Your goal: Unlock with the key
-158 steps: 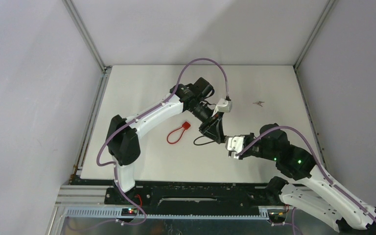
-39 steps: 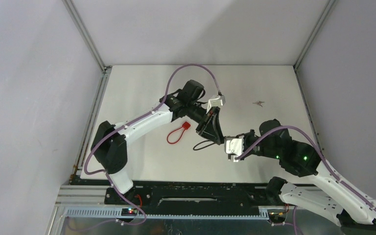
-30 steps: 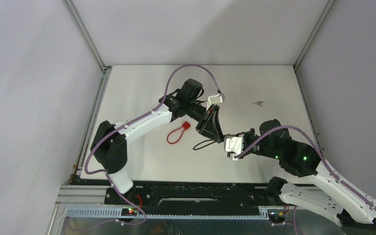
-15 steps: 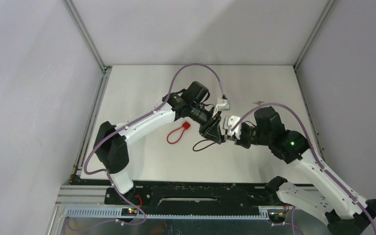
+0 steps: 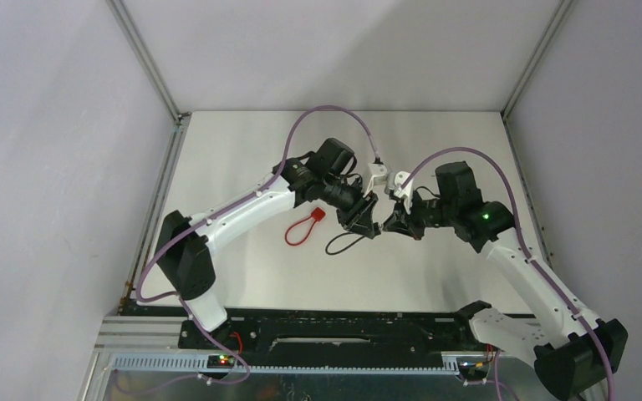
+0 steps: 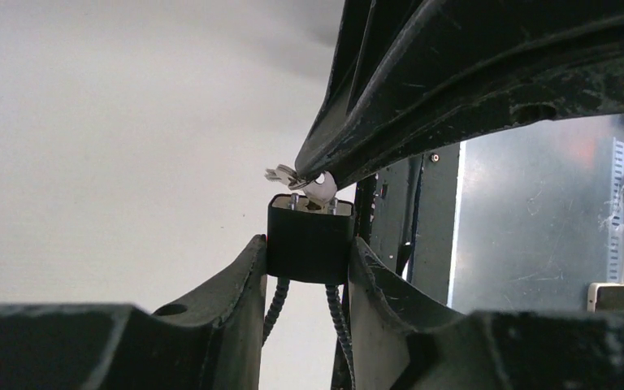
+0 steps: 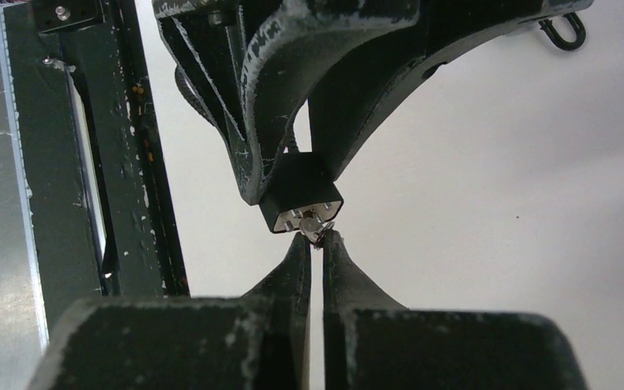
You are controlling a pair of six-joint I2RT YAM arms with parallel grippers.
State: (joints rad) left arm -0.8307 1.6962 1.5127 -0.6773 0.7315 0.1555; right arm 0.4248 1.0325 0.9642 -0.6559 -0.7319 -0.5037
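Since the right claw (image 7: 317, 246) is pressed together on the bow of the key (image 6: 302, 179), with hardly any gap between its tips, I'd say the turning step is what's in hand. The key's blade looks seated in the end face of the padlock (image 6: 309, 242), though how deep I can't tell.

The left claw (image 5: 368, 224) is pinching that little black lock body across two opposite sides. It holds it up off the table (image 5: 242, 150), roughly mid-workspace, keyhole end facing the other arm.

Handling-wise, the key is thin, stiff metal and probably slick. The grip wants to sit flat on the bow's broad faces or it'll just spin instead of turning the cylinder. The lock body looks rigid and dense for its size, so it should be fine to squeeze hard. Its black cable shackle (image 5: 343, 244) is floppy and hangs down toward the table, so it's no use as a handle.

Further out, a red looped tag (image 5: 303, 227) lies on the table to the left of where the arms meet, apart from the lock.
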